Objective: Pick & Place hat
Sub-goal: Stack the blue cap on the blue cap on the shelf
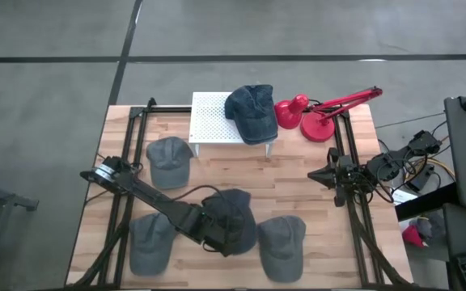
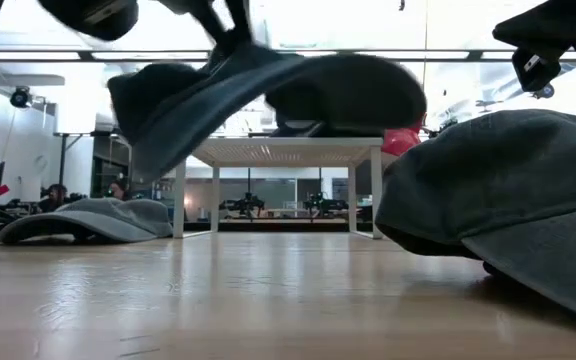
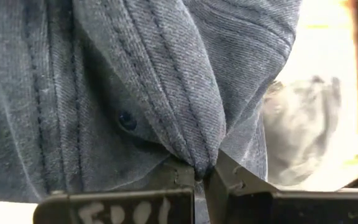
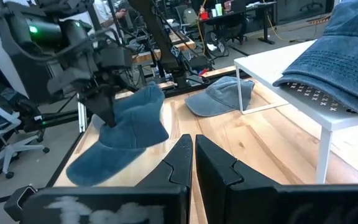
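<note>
I have the left gripper (image 1: 207,229) low in the centre of the high view, its fingers (image 3: 166,186) pinched together on a fold of the dark denim cap (image 1: 231,217). In the low view that cap (image 2: 268,85) hangs in the upper middle of the frame, clear of the wooden table (image 1: 298,174), brim tilted down to the left.

My right gripper (image 1: 320,175) sits at the right of the high view, fingers closed on each other with nothing between them, well away from the caps.

Around the held cap: one grey cap (image 1: 168,159) left of centre, another grey cap (image 1: 151,240) at lower left, and a third grey cap (image 1: 282,245) at lower centre-right. A blue denim cap (image 1: 252,111) rests on the white perforated stand (image 1: 209,120) at top centre, overhanging its right edge. A red desk lamp (image 1: 318,113) stands just to its right.
</note>
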### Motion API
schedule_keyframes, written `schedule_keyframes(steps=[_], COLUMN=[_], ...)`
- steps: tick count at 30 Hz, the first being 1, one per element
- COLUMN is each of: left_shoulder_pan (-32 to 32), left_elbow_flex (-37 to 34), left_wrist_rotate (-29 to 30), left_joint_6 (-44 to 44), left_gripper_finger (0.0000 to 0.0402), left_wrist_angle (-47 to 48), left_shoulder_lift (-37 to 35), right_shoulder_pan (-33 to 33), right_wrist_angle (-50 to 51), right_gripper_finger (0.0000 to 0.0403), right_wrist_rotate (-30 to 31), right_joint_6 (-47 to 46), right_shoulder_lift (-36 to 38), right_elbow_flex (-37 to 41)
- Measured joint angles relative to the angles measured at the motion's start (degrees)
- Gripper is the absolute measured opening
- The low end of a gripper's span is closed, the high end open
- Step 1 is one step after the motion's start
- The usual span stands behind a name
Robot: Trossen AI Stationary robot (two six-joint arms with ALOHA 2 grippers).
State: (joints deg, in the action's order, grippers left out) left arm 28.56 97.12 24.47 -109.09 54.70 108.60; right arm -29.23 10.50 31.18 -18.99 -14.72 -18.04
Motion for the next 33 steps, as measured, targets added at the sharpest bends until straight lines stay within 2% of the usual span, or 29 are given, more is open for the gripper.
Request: schedule_keyframes(steps=[17, 27, 33], left_shoulder_pan=[-2.25, -7.04, -11.71], left_elbow_flex=[12.28, 21.03, 25.44], left_wrist_rotate=[8.80, 13.11, 13.20], left_joint_6=[9.67, 22.73, 31.08], left_gripper_finger=[0.0006, 0.0006, 0.0006], left_wrist_angle=[6.29, 6.80, 6.86], left_shoulder_lift=[-0.17, -0.17, -0.22], right_shoulder_pan=[0.00, 0.00, 0.00], right_wrist_angle=[0.03, 0.09, 0.06], right_gripper_finger=[0.0018, 0.0018, 0.0018], right_wrist_rotate=[0.00, -0.13, -0.13], right_joint_6=[0.16, 0.11, 0.11], right_shoulder_lift=[0.00, 0.01, 0.02], right_elbow_flex=[0.00, 0.63, 0.72])
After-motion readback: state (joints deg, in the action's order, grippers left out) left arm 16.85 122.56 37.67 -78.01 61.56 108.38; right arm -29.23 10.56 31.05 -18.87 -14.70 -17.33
